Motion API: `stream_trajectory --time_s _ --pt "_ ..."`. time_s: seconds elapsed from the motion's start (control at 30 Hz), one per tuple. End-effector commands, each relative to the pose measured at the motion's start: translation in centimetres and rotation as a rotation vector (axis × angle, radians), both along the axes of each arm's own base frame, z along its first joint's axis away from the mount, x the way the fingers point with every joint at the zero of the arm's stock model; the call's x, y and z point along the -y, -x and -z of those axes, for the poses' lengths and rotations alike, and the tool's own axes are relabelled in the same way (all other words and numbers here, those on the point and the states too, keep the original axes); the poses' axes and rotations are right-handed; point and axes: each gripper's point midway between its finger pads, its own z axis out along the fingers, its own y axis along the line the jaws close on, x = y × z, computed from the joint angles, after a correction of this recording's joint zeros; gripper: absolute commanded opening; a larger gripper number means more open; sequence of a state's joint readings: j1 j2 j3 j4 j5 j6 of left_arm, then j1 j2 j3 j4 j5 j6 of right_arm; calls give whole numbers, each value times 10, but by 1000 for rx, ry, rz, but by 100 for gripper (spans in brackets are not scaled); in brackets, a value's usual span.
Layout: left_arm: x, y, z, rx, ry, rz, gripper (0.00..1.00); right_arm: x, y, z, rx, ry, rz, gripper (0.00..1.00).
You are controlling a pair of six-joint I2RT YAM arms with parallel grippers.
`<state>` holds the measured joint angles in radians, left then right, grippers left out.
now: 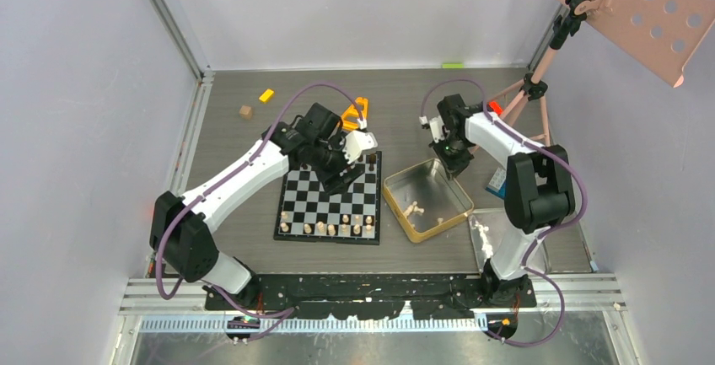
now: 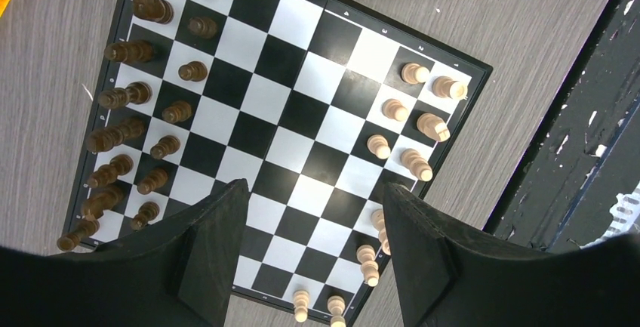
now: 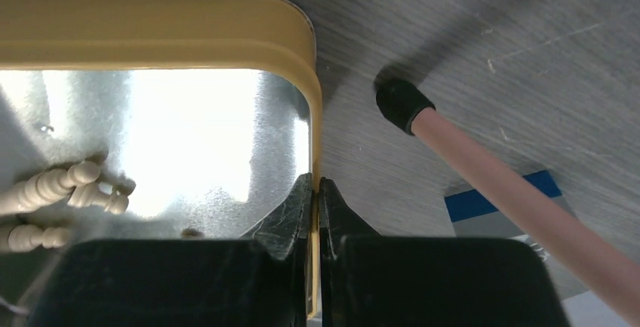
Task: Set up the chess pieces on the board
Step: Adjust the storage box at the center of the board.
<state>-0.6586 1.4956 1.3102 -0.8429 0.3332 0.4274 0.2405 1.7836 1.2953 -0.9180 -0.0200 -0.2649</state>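
The checkered board (image 1: 316, 201) lies left of centre. In the left wrist view the board (image 2: 302, 115) carries two rows of dark chess pieces (image 2: 140, 93) along one side and pale chess pieces (image 2: 423, 123) along the opposite side. My left gripper (image 2: 313, 191) hangs open above the board with nothing between its fingers; from above the left gripper (image 1: 341, 171) is over the board's far edge. My right gripper (image 3: 317, 180) is shut on the side wall of the gold tin (image 3: 151, 32), one finger inside and one outside. Four pale pieces (image 3: 60, 187) lie in the tin.
A pink tripod leg (image 3: 513, 206) with a black foot stands close to the right of the tin, over a blue-and-white card (image 1: 497, 184). A silver tray (image 1: 506, 238) sits near right. A brown cube (image 1: 245, 112), a yellow block (image 1: 266, 94) and an orange object (image 1: 356, 114) lie behind the board.
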Motion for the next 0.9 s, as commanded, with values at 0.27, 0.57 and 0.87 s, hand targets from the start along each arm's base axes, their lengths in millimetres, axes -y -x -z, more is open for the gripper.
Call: stream_trajectory --time_s 0.27,0.57,0.87 --pt "-2 -11 -10 69 10 -13 68 12 14 -28 40 30 60 30" --pt "0 -15 -7 75 3 -13 69 -20 1 -60 167 -90 -227 57" --pt "-8 -18 -13 107 -4 -30 69 -46 -21 -43 130 -11 -543 68"
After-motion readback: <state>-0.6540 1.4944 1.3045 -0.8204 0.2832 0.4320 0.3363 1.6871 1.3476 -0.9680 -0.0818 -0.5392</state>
